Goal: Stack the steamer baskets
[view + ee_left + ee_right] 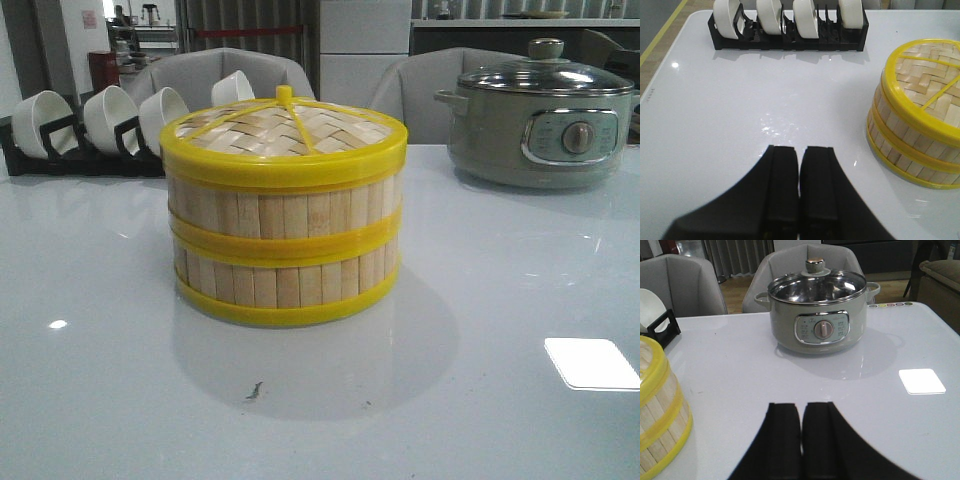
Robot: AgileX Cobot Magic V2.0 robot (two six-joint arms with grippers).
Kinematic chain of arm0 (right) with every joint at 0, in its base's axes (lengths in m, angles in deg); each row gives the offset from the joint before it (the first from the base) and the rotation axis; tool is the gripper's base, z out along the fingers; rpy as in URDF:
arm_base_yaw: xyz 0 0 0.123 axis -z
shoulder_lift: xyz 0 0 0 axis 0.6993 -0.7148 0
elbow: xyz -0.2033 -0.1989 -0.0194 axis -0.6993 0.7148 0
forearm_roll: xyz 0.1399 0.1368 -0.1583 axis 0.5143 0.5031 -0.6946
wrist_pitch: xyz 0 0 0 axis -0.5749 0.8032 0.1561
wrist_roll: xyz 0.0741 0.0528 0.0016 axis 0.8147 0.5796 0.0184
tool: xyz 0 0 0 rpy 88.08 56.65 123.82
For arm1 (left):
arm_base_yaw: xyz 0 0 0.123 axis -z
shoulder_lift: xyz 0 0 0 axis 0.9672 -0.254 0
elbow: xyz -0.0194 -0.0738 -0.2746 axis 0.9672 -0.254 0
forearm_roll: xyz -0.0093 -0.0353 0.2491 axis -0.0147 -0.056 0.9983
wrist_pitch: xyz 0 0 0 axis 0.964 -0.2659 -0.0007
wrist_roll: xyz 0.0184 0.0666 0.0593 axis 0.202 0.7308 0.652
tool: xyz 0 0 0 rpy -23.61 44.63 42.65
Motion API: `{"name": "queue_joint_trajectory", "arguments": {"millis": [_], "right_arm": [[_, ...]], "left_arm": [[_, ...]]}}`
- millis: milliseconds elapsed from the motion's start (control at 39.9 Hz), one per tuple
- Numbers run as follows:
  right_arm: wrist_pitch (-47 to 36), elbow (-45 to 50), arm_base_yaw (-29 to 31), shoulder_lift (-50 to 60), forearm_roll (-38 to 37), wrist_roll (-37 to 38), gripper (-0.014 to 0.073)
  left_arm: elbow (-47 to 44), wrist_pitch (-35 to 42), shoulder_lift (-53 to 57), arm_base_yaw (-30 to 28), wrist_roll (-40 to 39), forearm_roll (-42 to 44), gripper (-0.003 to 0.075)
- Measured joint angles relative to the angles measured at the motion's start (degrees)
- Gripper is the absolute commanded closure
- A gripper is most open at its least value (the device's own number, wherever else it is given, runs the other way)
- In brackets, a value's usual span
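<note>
Sitting mid-table, the two baskets (pixel 285 250) were stacked one on the other, rims lined up, with the woven lid (pixel 285 135) on top, knob up. Stack rested on the white table (pixel 450 400), upright, casting a round shadow in front. Left claw (pixel 799 165) was clenched, fingers pressed together with only a thin seam between, holding nothing, above bare table, well apart from the stack. Right claw (pixel 801 422) was also clenched and empty, off to the stack's other side. Behind the stack on the left, a black rack (pixel 75 155) held white bowls (pixel 110 115) tilted on edge. At back right stood a grey pot (pixel 535 130) with glass lid, near the table's far edge. Grey chairs (pixel 215 70) sat behind the table. A bright square glare (pixel 590 362) showed on the table at right.
</note>
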Motion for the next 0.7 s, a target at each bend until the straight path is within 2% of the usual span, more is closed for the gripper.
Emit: {"name": "queue_joint_trajectory", "arguments": {"millis": [702], "right_arm": [[-0.5,0.1,0.0,0.1,0.0,0.0,0.0525]], "left_arm": [[0.0,0.0,0.0,0.0,0.0,0.0,0.0632]]}}
